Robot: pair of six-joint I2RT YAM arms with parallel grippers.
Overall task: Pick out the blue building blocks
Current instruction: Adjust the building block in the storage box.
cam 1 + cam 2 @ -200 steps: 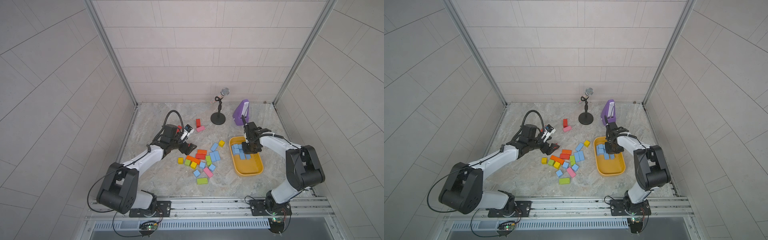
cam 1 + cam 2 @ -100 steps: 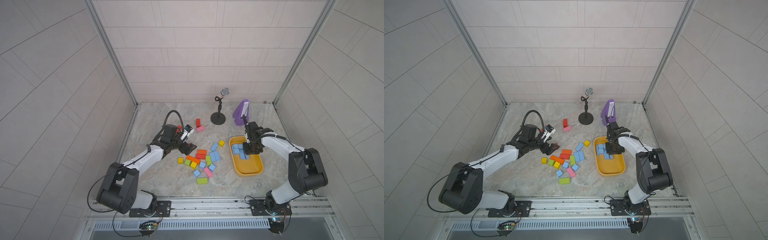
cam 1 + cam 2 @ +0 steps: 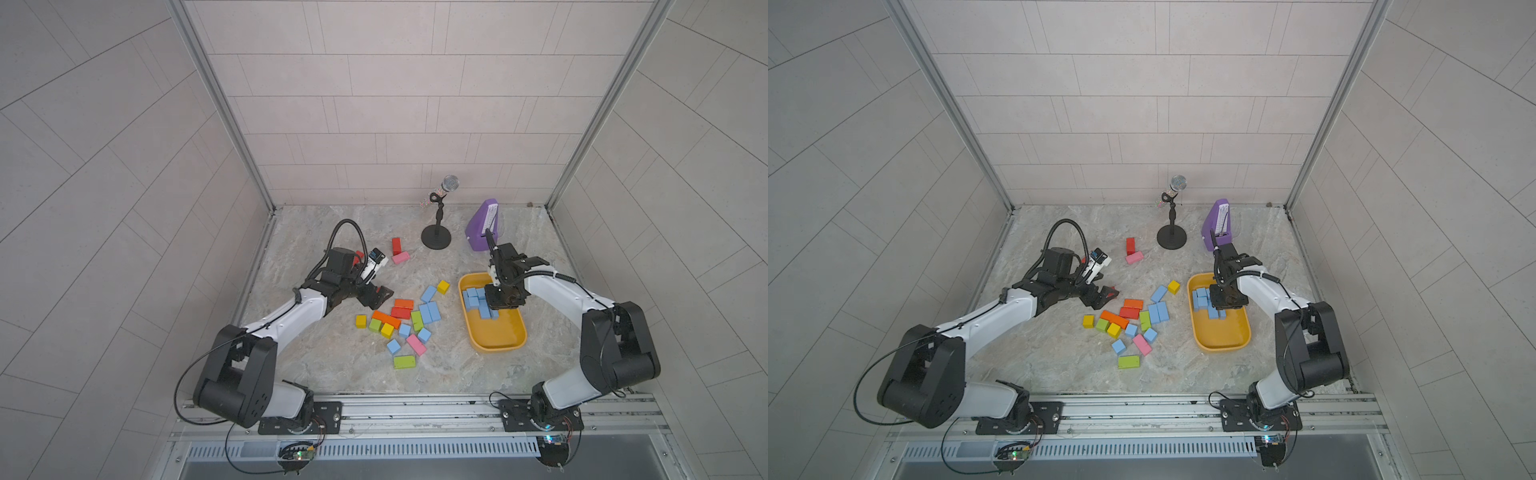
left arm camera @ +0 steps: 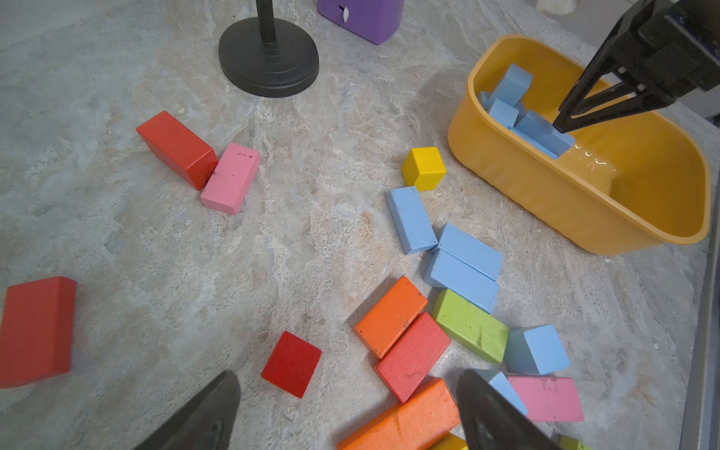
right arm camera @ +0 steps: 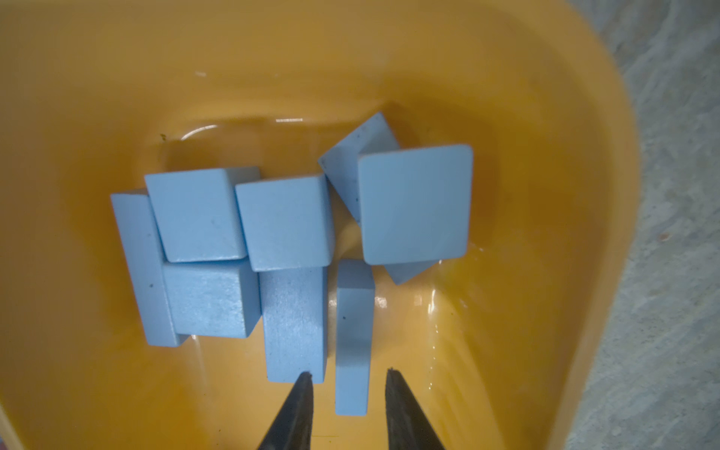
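Your right gripper (image 5: pixel 348 372) hung inside the yellow tray (image 4: pixel 545 195) on the right, jaws slightly parted, a narrow blue brick (image 5: pixel 350 339) lying loose between its tips. The blue building blocks (image 5: pixel 286 222) piled there partly hid one another. Loose blue blocks (image 4: pixel 461 269) lay on the tabletop (image 4: pixel 272 253) at centre among the coloured blocks (image 4: pixel 391 315), one half behind a finger (image 4: pixel 491 413) of your left gripper (image 4: pixel 348 375), which stood wide open and empty. The scale on the purple metronome (image 3: pixel 478 237) was too small to read.

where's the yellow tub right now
In both top views the yellow tub sits on the table's right side, right of the block pile and in front of the purple metronome. The right hand hangs over the blue blocks at its far end.
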